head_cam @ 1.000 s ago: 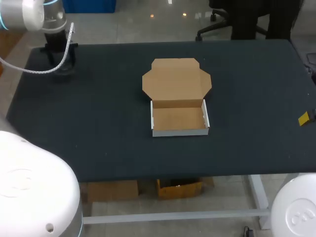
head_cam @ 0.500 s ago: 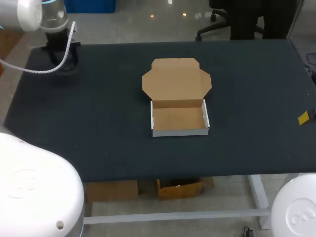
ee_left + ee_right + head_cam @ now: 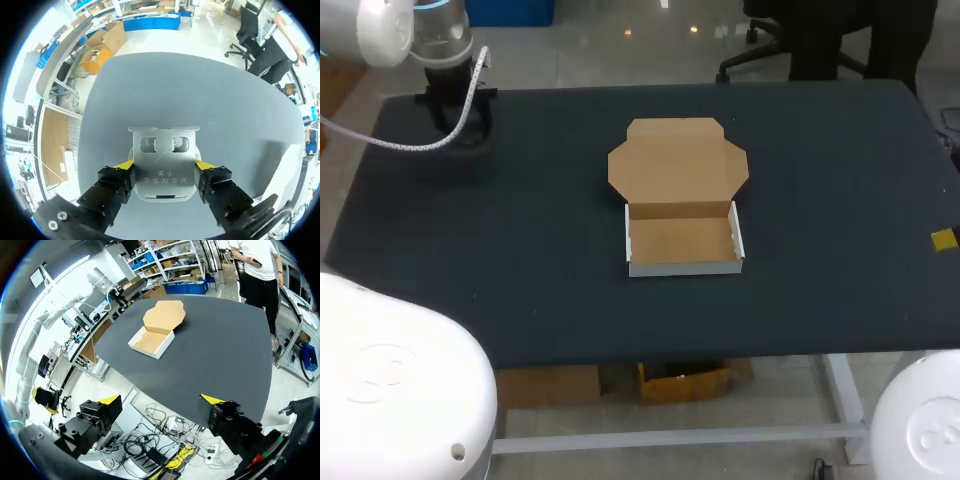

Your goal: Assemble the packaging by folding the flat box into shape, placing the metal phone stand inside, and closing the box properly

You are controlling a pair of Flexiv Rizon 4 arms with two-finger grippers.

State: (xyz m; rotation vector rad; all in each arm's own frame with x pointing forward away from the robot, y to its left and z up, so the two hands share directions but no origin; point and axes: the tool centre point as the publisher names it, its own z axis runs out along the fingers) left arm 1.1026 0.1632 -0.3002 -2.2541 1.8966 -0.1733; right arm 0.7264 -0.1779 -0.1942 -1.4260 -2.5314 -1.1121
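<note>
The box (image 3: 681, 240) is folded but unfilled, unclosed. The stand (image 3: 162, 150) is clamped by the left pincer (image 3: 164, 166); the right pincer (image 3: 161, 399) is spread empty.

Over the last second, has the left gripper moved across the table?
Yes. In the head view the left gripper has shifted rightwards, closer to the unmoved box.

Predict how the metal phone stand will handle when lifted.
Probably stiff: the metal phone stand looks like one bent plate. Its smooth edges might slip between the left tool's small tips. Likely fairly light, given its cut-outs.
</note>
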